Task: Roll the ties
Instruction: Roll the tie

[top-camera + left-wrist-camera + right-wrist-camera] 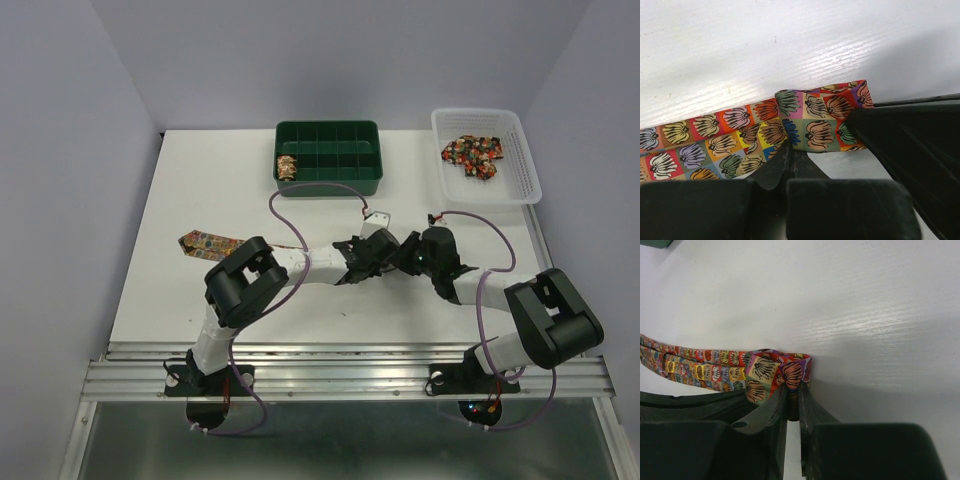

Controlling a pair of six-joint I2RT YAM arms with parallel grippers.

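Lab test booth: plain walls, white table, aluminium rails

No readable lettering, label, brand, number or sign in any view. On the tie, only a print of shell-like shapes in coloured squares, without letters or digits.

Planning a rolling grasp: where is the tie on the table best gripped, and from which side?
Probably the tie at its folded end, pinched edge-on from the near side: the strip lies flat on the table, and only the fold stands up.
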